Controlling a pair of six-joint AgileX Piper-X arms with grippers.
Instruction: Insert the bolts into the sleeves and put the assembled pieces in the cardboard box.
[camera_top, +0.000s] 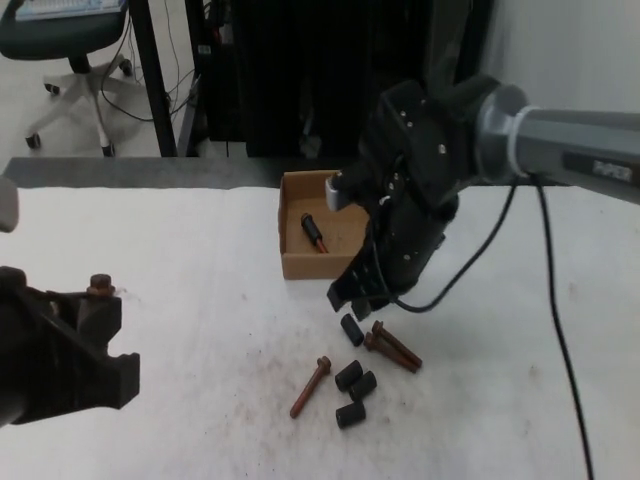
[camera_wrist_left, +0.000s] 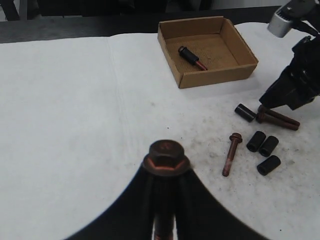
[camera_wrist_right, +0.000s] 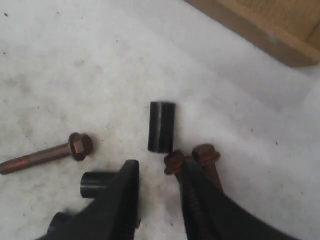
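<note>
Black sleeve (camera_wrist_right: 161, 126), the nearest of the loose ones, lies flat on the white cloth (camera_wrist_right: 75, 60) just ahead of the right gripper (camera_wrist_right: 159, 167), almost centred on the gap between its tips. The right gripper is open, with nothing between its fingers (camera_wrist_right: 197, 200), and hangs low over the cloth. The sleeve's long axis runs straight away from the gripper, in line with the fingers, so the closing direction crosses the axis and the pads would meet the round sides, not the open ends. On this evidence the coming move is a short advance forward and down until the tips straddle the sleeve, with no wrist turn needed. Caution: a pair of bolts (camera_wrist_right: 206, 154) lies with its heads just beside one fingertip and near the sleeve's closer end, so that finger may catch a head on the advance. A single bolt (camera_wrist_right: 47, 156) and a second sleeve (camera_wrist_right: 95, 184) lie off to the other finger's side, apart from the target. The left gripper (camera_wrist_left: 166, 172) is well apart from the pile and is closed on a bolt (camera_wrist_left: 166, 156), whose head stands clear of the tips. The right arm is plainly the nearer to the sleeve. The cardboard box (camera_wrist_right: 260, 30) stands beyond the sleeve from the right gripper, with one assembled piece (camera_wrist_left: 192, 57) in it.
</note>
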